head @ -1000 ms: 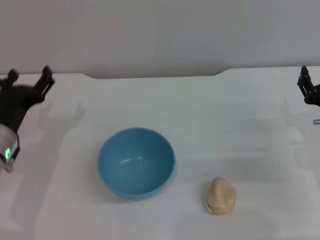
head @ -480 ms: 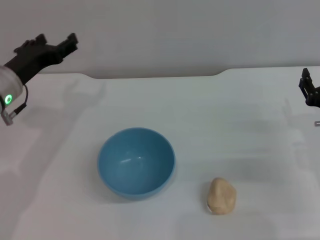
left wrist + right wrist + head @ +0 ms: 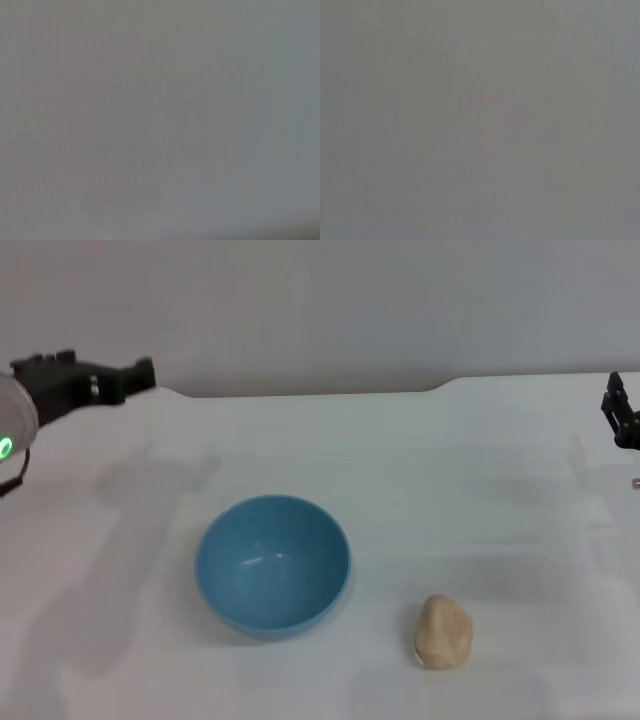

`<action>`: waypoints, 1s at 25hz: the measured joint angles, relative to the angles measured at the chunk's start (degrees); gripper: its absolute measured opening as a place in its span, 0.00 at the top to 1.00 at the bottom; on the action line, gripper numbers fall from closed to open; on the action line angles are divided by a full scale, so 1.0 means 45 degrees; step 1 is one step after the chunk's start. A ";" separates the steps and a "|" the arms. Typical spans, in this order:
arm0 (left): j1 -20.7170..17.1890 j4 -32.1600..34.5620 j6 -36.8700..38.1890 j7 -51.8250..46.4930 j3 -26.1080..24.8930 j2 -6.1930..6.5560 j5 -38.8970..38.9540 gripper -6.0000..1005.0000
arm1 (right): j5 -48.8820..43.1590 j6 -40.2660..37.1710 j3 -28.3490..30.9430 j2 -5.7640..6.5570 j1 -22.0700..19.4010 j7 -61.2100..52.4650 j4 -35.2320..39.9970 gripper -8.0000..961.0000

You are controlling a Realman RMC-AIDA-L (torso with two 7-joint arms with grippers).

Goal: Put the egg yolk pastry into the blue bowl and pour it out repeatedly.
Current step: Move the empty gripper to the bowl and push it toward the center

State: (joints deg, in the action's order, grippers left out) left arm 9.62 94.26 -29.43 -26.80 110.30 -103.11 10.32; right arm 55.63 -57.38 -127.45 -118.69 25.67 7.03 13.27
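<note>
the egg yolk pastry (image 3: 443,632) lies nearest the robot, on the bare white table (image 3: 480,490), toward the right side and clear of everything. just beside it to the left, a little farther back, the blue bowl (image 3: 272,565) stands upright and holds nothing. pastry and bowl are near each other but not touching, and neither has shifted over the last second.

farther back, the change is all on the left. the left gripper (image 3: 128,376), which a second ago sat low at the left edge with its fingers pointing up, has swung up and turned, so that it now reaches sideways toward the middle, level with the table's far edge. it is well apart from the bowl and carries nothing. its fingers look close together from this angle, but they are wide apart. the right gripper (image 3: 622,410) sits at the far right edge, drifted only slightly, and it is partly open.

both wrist views show plain grey and nothing more.

judging from this, the task has not begun: the pastry is outside the bowl and untouched. the left arm's swing looks like the start of an approach, probably toward the bowl, while the pastry lies on the right arm's side.
</note>
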 joint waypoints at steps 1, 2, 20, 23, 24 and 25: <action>-0.0080 0.0527 -0.1007 0.0920 -0.0290 -0.0262 0.0595 0.12 | 0.0000 0.0000 0.0003 0.0004 0.0015 0.0000 -0.0001 0.35; -0.0108 0.0982 -0.2210 0.2229 -0.0746 -0.0709 0.1411 0.12 | 0.0000 0.0000 0.0003 0.0005 0.0034 0.0000 -0.0006 0.35; 0.2053 0.0567 -0.9974 0.7180 -0.4156 -0.3271 0.3772 0.12 | -0.0008 0.0083 0.0001 -0.0012 0.0487 0.0017 -0.0539 0.35; 0.2507 -0.0309 -1.0036 0.6973 -0.4137 -0.3276 0.3757 0.12 | -0.0008 0.0087 0.0001 -0.0011 0.0487 0.0019 -0.0543 0.35; 0.2680 -0.0629 -1.0028 0.6932 -0.4140 -0.3278 0.3800 0.12 | -0.0009 0.0089 0.0001 -0.0011 0.0484 0.0035 -0.0544 0.35; 0.2838 -0.0977 -1.0014 0.6911 -0.4152 -0.3279 0.3839 0.12 | -0.0008 0.0090 0.0001 -0.0010 0.0473 0.0046 -0.0546 0.35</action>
State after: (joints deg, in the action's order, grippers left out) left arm 22.39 89.86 -74.50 4.30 91.62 -117.87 27.59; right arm 55.60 -56.98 -127.44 -118.74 27.80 7.24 10.82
